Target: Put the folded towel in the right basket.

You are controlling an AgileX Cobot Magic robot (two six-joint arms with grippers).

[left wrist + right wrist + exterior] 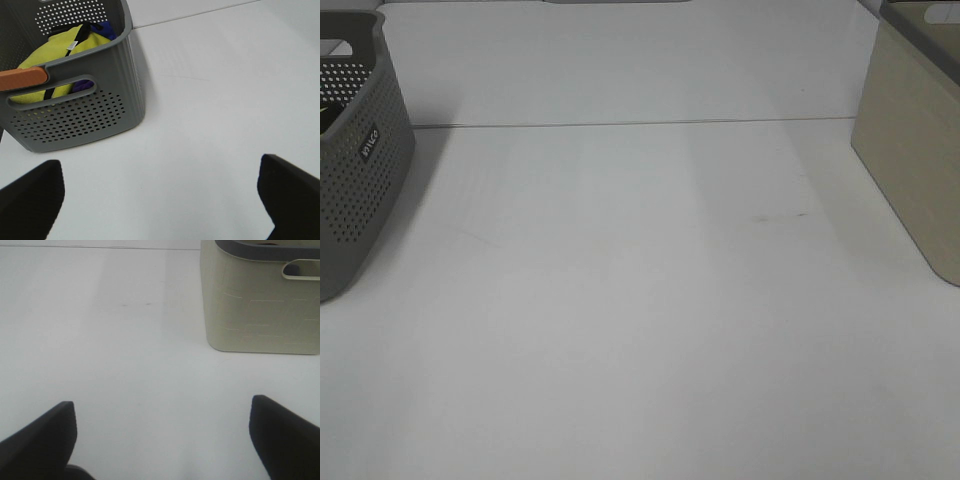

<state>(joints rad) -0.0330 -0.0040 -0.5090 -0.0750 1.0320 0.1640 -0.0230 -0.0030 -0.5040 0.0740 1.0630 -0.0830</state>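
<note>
The beige right basket point(912, 150) stands at the table's right edge, and also shows in the right wrist view point(260, 300). The grey perforated left basket point(355, 150) stands at the left edge. In the left wrist view this basket point(75, 110) holds yellow-green cloth point(65, 50) with a bit of blue-purple fabric point(102, 27); I cannot tell if it is the folded towel. My left gripper point(160, 200) is open and empty above bare table. My right gripper point(162, 437) is open and empty, short of the right basket. Neither gripper shows in the high view.
An orange-brown handle piece point(22, 78) sits on the left basket's rim. The white table point(640, 300) meets a back seam point(640, 123) with a white wall behind. A faint dark smudge point(775, 215) marks the table right of centre.
</note>
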